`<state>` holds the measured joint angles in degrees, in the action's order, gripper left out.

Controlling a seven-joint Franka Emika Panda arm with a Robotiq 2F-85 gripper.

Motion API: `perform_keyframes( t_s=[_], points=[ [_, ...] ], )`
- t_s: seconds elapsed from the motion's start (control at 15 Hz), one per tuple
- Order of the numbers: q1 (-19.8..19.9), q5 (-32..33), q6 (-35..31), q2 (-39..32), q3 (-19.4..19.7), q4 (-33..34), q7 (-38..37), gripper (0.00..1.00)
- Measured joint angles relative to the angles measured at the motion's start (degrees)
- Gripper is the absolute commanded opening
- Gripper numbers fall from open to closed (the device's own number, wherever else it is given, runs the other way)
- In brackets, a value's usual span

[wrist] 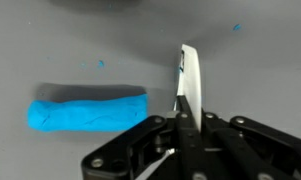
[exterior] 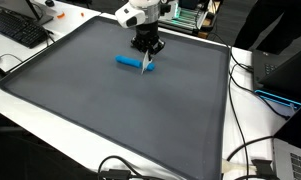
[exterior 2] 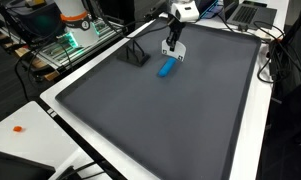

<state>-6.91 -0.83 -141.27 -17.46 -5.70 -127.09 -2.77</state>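
Note:
My gripper is shut on a broad, flat white object that points down toward the dark grey mat. A blue oblong block lies flat on the mat just beside the white object's tip. In the wrist view the blue block lies left of the white object, with a small gap between them. In an exterior view the gripper hangs just above the far end of the blue block.
A black keyboard lies off the mat's far corner. A small black stand sits on the mat's edge near the block. Cables and a dark box lie beside the mat. A small orange item lies on the white table.

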Motion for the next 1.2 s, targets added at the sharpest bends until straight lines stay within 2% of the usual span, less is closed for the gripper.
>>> perform_keyframes(
  t_s=[0.27, 1.2],
  points=[
    [0.2, -1.9, 0.0, 0.1, -0.4, 0.3, 1.4, 0.01],
    [2.6, -0.8, 0.0, 2.8, 1.7, 1.4, 4.4, 0.01]
  ],
)
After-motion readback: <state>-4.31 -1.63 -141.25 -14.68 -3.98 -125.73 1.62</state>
